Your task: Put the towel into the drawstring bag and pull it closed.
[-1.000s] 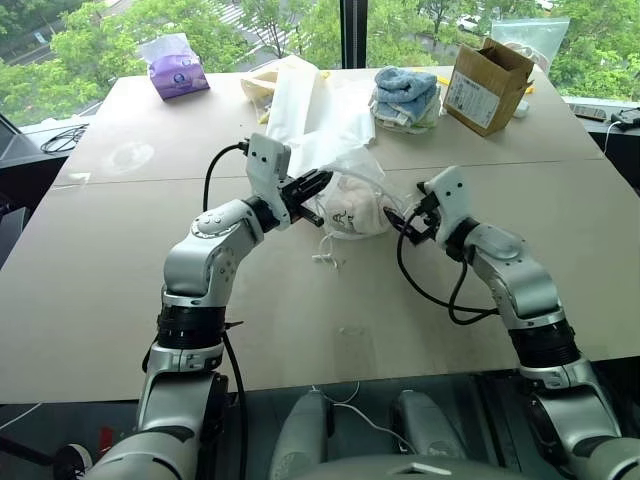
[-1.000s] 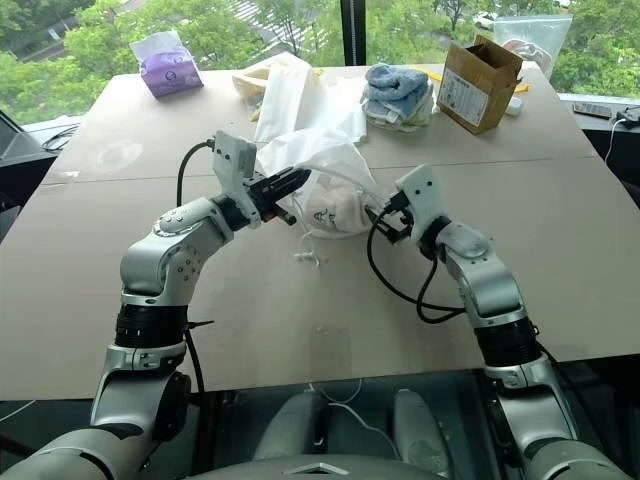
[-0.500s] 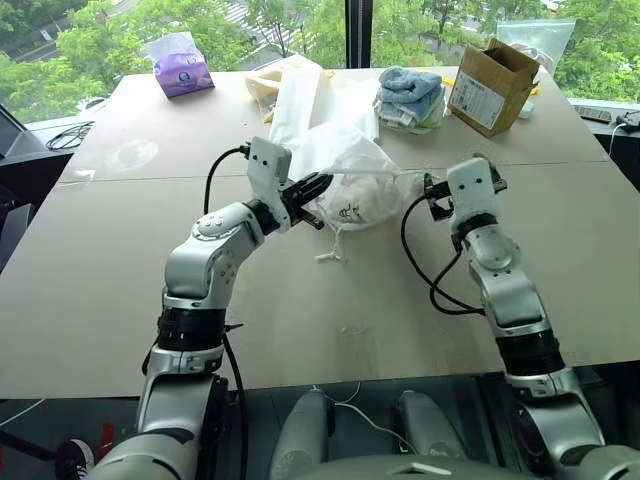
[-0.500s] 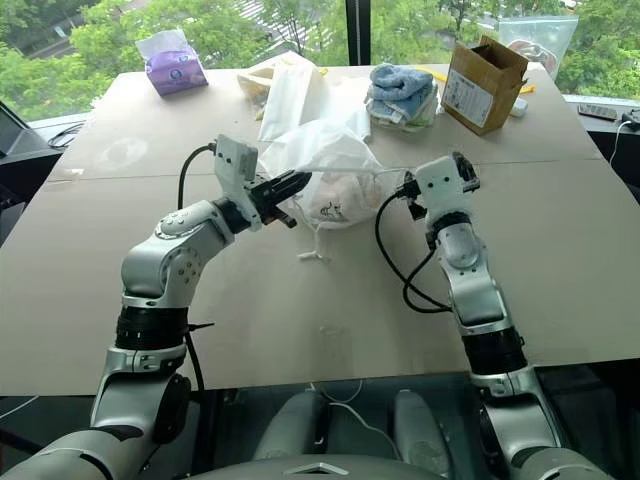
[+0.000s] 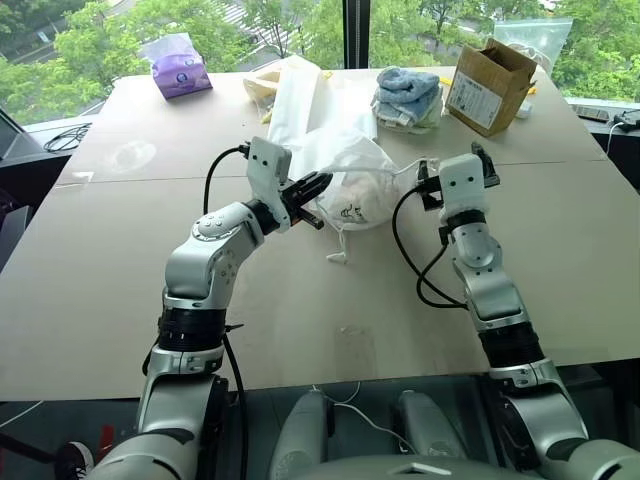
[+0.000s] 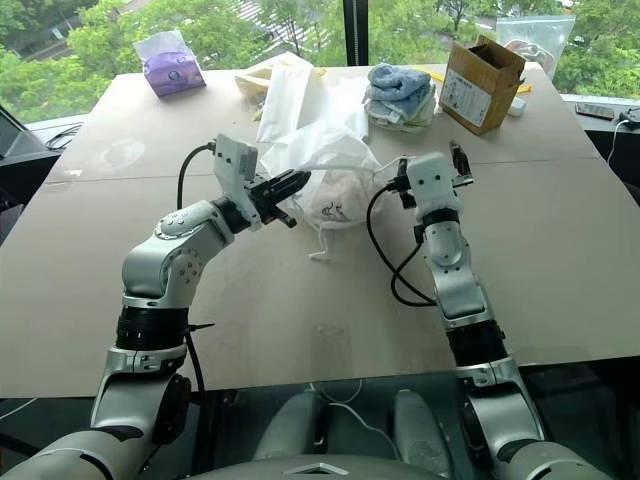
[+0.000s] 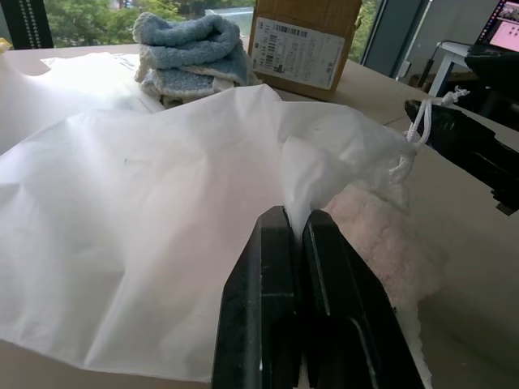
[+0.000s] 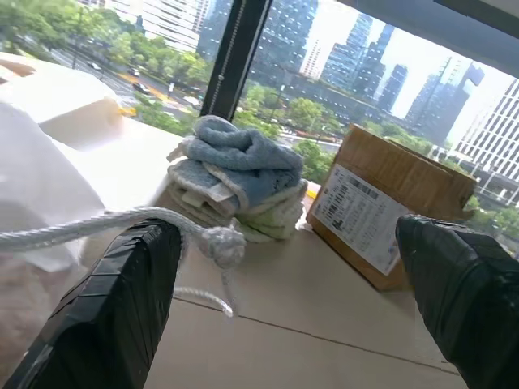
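The towel [image 7: 381, 235] is already seen inside the drawstring bag [image 5: 350, 185], whose fabric is pinched by the clamped left gripper [image 7: 293, 235]. The right gripper [image 8: 284, 267] is spread wide – the knotted cord [image 8: 220, 243] draped against one finger, ungripped. Closing is in hand – the cord must be clamped, then drawn away

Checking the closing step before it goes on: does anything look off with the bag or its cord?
Yes. The right pincer is wide open; the knotted cord only drapes over one finger, ungripped. The left pincer is shut on the bag, towel inside.
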Robot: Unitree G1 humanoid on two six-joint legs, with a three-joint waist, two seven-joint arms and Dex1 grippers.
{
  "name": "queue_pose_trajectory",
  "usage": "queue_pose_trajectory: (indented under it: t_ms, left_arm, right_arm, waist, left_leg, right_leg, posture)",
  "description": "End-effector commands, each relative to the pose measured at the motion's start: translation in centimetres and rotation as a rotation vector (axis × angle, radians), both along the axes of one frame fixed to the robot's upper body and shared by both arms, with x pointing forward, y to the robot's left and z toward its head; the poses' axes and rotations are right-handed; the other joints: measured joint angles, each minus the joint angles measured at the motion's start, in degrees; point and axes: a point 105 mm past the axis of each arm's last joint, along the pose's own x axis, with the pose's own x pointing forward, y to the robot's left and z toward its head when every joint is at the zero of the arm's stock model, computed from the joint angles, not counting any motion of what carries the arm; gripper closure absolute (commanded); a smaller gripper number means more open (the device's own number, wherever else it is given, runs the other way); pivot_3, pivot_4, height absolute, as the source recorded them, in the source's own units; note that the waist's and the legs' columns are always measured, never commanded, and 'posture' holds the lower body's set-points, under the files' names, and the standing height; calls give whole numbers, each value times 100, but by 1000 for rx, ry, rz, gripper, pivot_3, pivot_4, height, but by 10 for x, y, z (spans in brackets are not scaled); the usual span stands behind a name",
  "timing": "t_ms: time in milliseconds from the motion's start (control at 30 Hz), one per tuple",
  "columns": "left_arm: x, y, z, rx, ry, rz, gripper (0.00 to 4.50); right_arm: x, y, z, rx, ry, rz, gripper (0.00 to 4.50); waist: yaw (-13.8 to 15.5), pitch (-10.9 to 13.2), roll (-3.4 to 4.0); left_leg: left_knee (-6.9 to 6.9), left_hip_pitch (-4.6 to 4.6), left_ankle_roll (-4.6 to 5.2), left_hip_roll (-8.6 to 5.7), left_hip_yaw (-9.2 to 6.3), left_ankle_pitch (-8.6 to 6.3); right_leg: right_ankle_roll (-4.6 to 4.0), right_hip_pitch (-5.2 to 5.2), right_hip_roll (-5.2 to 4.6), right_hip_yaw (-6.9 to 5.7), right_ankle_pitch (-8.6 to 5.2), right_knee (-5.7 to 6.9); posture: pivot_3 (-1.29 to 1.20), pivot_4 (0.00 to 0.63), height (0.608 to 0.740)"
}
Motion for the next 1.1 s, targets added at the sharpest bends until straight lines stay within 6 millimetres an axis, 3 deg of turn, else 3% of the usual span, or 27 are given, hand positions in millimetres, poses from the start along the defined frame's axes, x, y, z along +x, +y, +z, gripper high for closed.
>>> queue_pose_trajectory:
  t_ms: [33,167,267,400,567,900,1000,1100]
  left_arm:
    - [-4,0,12,6,-60,-4,4500]
    - [-3,2,13,8,-61,-1,4500]
    - [-3,2,12,9,-60,-2,4500]
    - [-3,1,11,11,-56,-10,4500]
    - [-2,1,11,12,-56,-14,4500]
    - [-2,0,12,21,-60,-19,4500]
    - [-2,0,12,27,-63,-21,4500]
    - [-2,-1,12,30,-64,-22,4500]
  right_arm:
    - [-21,30,-11,-3,80,272,68]
    - [-63,34,-42,-75,296,555,68]
    - [-80,15,-49,-155,374,591,68]
    - [-66,-24,-33,-187,336,431,68]
    - [-48,-49,-20,-204,268,264,68]
    - [-44,-16,-34,65,385,368,68]
    - [-44,-8,-50,235,511,395,68]
    - [-37,-15,-68,258,578,316,68]
  waist:
    - [-17,0,0]
    - [44,0,1]
    - [67,1,0]
    - [28,1,0]
    - [42,1,0]
    - [46,0,0]
    - [49,1,0]
    - [50,0,0]
  left_leg:
    - [0,0,0,0,0,0]
    - [2,-7,1,-2,-7,-1]
    - [5,-7,2,-5,-13,-1]
    - [7,8,4,0,-10,-2]
    - [7,3,2,0,-10,-1]
    - [6,1,1,0,-11,0]
    - [6,0,1,-1,-13,0]
    - [6,0,0,-1,-14,0]
  right_leg:
    - [0,0,0,0,0,0]
    - [0,2,-4,-6,0,-5]
    - [0,8,-5,-12,0,-9]
    - [0,12,5,-5,0,-2]
    - [0,12,4,-7,0,-4]
    - [0,10,1,-8,0,-4]
    - [0,11,0,-10,0,-4]
    - [0,11,0,-11,0,-4]
  posture:
    - [0,150,740]
    - [0,150,740]
    - [0,150,740]
    - [0,150,740]
    - [0,150,740]
    - [0,150,740]
    - [0,150,740]
    - [0,150,740]
